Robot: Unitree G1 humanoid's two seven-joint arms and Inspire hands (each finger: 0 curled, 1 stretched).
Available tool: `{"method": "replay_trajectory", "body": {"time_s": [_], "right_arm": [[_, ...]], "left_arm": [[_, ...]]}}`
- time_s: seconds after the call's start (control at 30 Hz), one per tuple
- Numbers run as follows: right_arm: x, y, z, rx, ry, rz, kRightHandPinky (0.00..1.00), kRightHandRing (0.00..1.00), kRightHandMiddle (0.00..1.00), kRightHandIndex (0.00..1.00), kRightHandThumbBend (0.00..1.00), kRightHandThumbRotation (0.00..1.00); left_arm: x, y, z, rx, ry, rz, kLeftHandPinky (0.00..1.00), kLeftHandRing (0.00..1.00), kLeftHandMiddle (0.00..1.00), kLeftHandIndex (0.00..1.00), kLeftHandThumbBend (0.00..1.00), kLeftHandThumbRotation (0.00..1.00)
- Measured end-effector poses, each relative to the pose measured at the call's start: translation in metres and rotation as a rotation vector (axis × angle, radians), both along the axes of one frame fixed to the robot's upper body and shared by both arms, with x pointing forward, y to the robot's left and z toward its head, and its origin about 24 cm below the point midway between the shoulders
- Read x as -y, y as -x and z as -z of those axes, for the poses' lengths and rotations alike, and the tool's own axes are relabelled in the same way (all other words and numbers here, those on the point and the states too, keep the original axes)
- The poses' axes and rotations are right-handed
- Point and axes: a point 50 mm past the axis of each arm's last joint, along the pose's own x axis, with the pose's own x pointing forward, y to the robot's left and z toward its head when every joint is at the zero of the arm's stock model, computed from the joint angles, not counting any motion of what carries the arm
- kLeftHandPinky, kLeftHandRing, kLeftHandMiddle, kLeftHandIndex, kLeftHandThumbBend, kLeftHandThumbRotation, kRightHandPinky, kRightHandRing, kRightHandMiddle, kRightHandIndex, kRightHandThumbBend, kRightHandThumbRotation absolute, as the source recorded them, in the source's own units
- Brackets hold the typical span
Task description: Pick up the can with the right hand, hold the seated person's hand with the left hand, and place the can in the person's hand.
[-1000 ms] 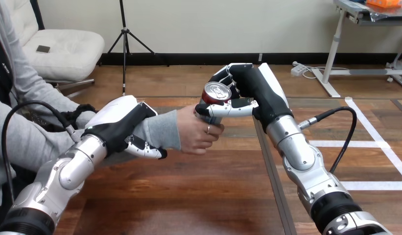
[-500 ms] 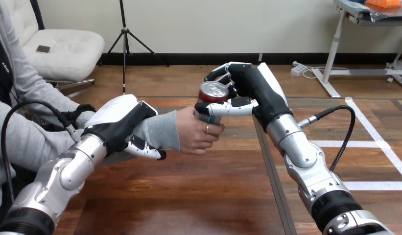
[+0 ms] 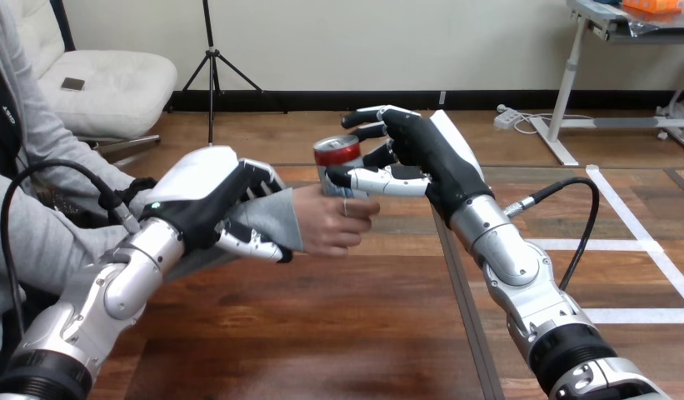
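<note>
Wooden table (image 3: 322, 333), and a robot meeting a person over it
The left hand (image 3: 207, 196) is wrapped round the person's wrist (image 3: 280, 218); the right hand (image 3: 421, 154) has loose, half-bent fingers beside the person's hand (image 3: 330, 221), which holds the red can (image 3: 337, 154)

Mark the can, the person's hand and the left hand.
can (image 3: 337, 157), head view, red upper wall.
person's hand (image 3: 328, 225), head view, its back.
left hand (image 3: 201, 187), head view, white back shell.

A wooden table (image 3: 322, 333) of reddish-brown planks lies across the view's lower part, grain running sideways.
</note>
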Motion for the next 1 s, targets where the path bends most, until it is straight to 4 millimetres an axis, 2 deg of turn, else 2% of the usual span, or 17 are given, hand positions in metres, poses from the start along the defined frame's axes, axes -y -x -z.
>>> {"method": "replay_trajectory", "body": {"time_s": [0.5, 0.63, 1.0], "right_arm": [[-0.006, 0.001, -0.004, 0.021, -0.004, -0.036, 0.7, 0.78, 0.8, 0.82, 1.0, 0.95], [-0.007, 0.001, -0.004, 0.028, -0.004, -0.04, 0.71, 0.79, 0.81, 0.83, 1.0, 0.98], [-0.004, 0.005, -0.002, 0.043, -0.025, -0.045, 0.76, 0.83, 0.84, 0.84, 1.0, 1.0]], "left_arm": [[0.005, -0.001, -0.01, 0.064, 0.028, 0.015, 0.61, 0.72, 0.75, 0.75, 0.84, 0.51], [0.005, 0.0, -0.012, 0.077, 0.065, 0.015, 0.63, 0.74, 0.77, 0.76, 0.88, 0.53], [0.001, 0.008, -0.009, 0.089, 0.268, -0.006, 0.67, 0.8, 0.83, 0.81, 0.95, 0.61]]}}
